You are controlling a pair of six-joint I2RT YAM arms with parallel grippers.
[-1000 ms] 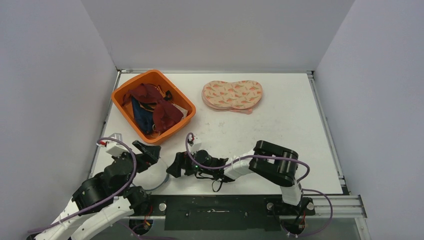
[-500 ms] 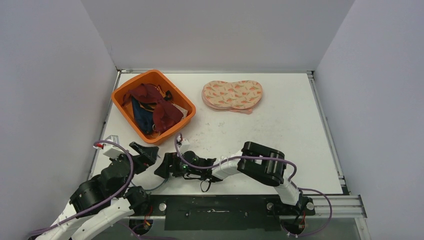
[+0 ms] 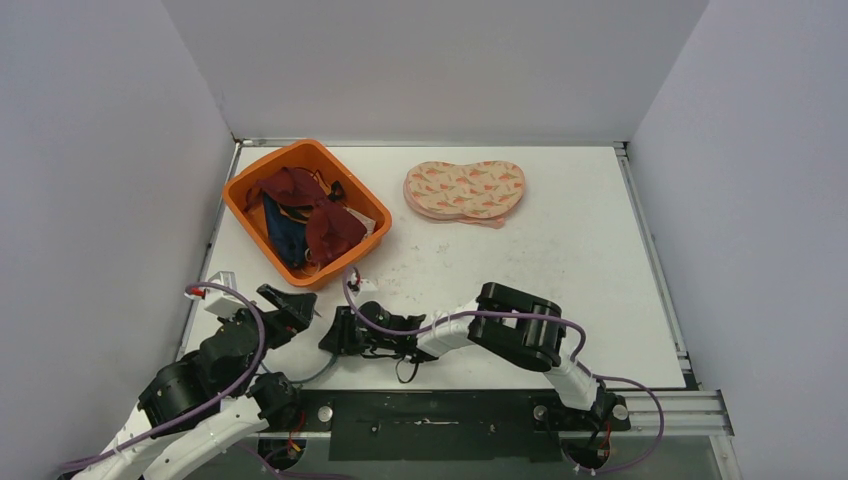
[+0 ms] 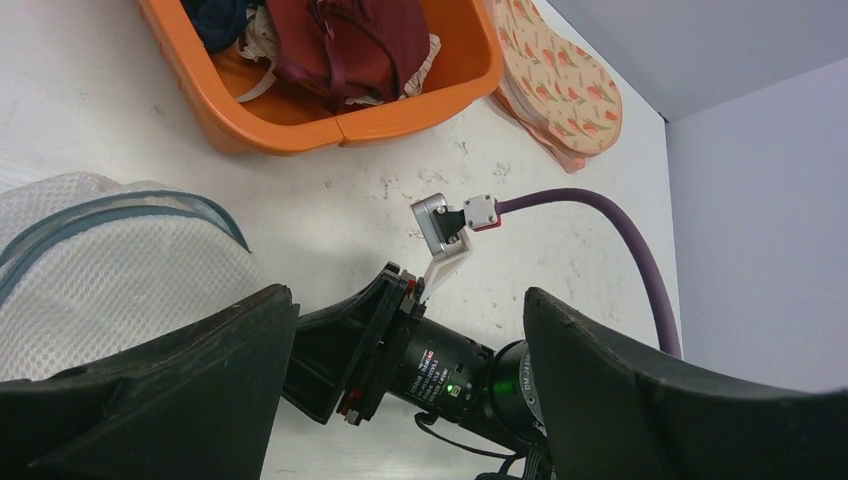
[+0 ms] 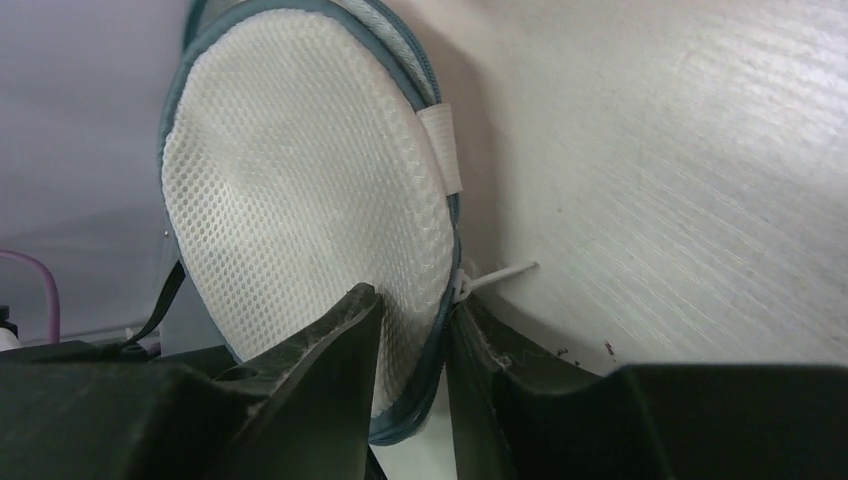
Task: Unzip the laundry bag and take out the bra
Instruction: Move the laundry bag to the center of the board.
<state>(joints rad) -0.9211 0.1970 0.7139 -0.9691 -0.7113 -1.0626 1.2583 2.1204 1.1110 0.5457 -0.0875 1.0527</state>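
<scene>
One hold: right gripper (image 5: pixel 410 330) clamps bag (image 5: pixel 300 200) rim, likely anchoring it for unzipping; left gripper (image 4: pixel 405 300) spread, empty, beside bag.

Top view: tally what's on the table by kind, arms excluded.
Orange basket: 1
Mesh laundry bag: 1
Pink patterned pouch: 1
Garment pile in the basket, dark red and blue: 1 (pieces too tangled to count)
Total: 4
</scene>
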